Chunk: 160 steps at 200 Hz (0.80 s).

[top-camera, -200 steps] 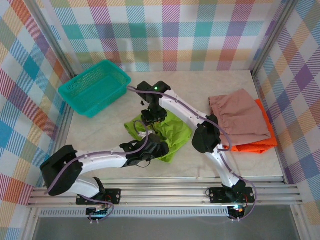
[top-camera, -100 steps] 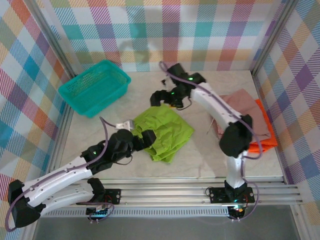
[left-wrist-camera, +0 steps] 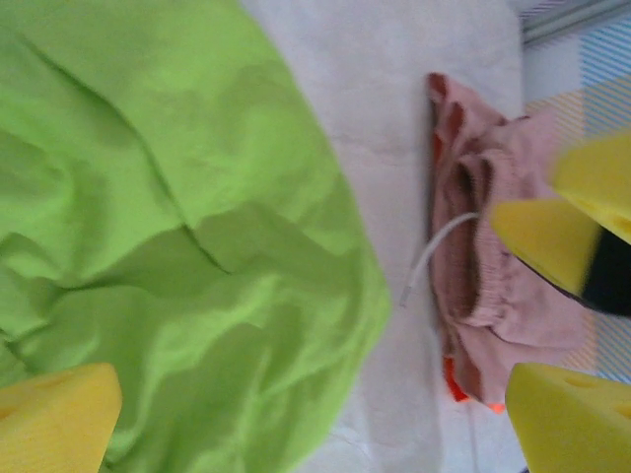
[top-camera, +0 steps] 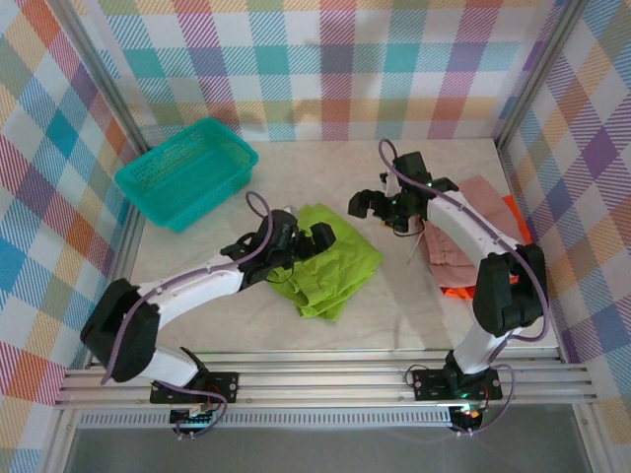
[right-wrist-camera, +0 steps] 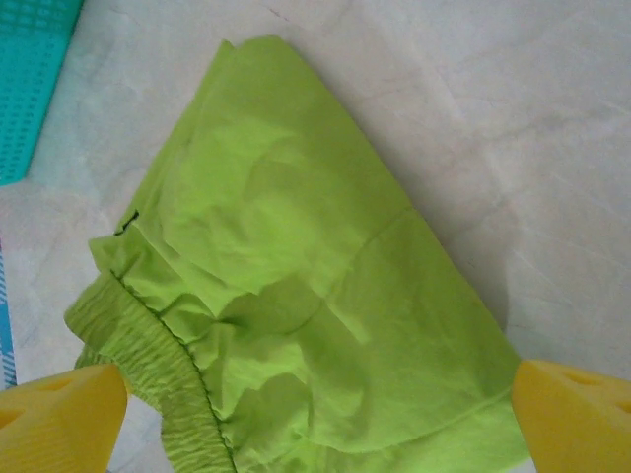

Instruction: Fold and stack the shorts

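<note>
The lime green shorts (top-camera: 333, 268) lie folded at the table's middle, waistband toward the left. My left gripper (top-camera: 314, 239) hovers over their upper left part, open and holding nothing. In the left wrist view the green shorts (left-wrist-camera: 177, 227) spread between its yellow fingertips (left-wrist-camera: 54, 419). My right gripper (top-camera: 363, 205) stands open just above and to the right of the green shorts. Its wrist view looks down on them (right-wrist-camera: 296, 286), small dark logo (right-wrist-camera: 128, 222) at the left. The dusty pink shorts (top-camera: 485, 193) lie on the orange shorts (top-camera: 456, 292) at the right, partly under the right arm.
A teal mesh basket (top-camera: 187, 169) stands at the back left, and its corner (right-wrist-camera: 35, 69) shows in the right wrist view. A white drawstring (left-wrist-camera: 434, 251) trails from the pink shorts (left-wrist-camera: 493, 276). Checked walls close in the back and both sides.
Both grippers opened and let go of the green shorts. The right arm swung right toward the pink shorts; the left arm pulled back, then reached over the green shorts, which now lie folded.
</note>
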Tool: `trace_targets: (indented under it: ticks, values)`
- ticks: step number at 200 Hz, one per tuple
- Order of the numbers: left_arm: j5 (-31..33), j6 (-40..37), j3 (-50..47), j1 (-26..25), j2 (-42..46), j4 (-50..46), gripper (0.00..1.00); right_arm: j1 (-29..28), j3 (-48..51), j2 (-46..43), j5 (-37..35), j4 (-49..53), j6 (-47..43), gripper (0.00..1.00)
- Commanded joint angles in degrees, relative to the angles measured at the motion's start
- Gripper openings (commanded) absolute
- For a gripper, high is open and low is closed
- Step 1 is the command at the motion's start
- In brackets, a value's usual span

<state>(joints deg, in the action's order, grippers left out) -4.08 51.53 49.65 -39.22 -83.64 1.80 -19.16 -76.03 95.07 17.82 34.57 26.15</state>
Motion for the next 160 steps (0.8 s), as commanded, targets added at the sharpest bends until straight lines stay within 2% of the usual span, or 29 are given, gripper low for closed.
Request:
trace_targets:
  ticks: [1, 20, 55, 111, 160]
  values:
    - [-2.6, -0.4, -4.9, 4.1, -2.1, 6.6, 1.0, 0.5, 1.7, -4.0, 2.8, -4.8, -2.3, 0.99]
    - [-3.5, -0.7, -9.7, 6.8, -4.6, 10.1, 1.0, 0.5, 2.0, -4.1, 3.7, -4.7, -4.3, 0.99]
    - [-4.4, -4.7, -11.7, 7.8, -7.2, 11.6, 1.0, 0.7, -1.0, -0.9, 5.6, -2.3, -7.3, 1.0]
    - [-5.5, -11.7, -11.9, 10.2, -6.9, 6.6, 1.0, 2.5, -13.7, 13.7, 13.0, 3.2, -16.1, 0.99]
    - [-6.9, -12.2, -12.1, 10.7, -8.2, 7.4, 1.0, 4.4, -22.9, 27.4, 22.1, 7.6, -16.8, 0.99]
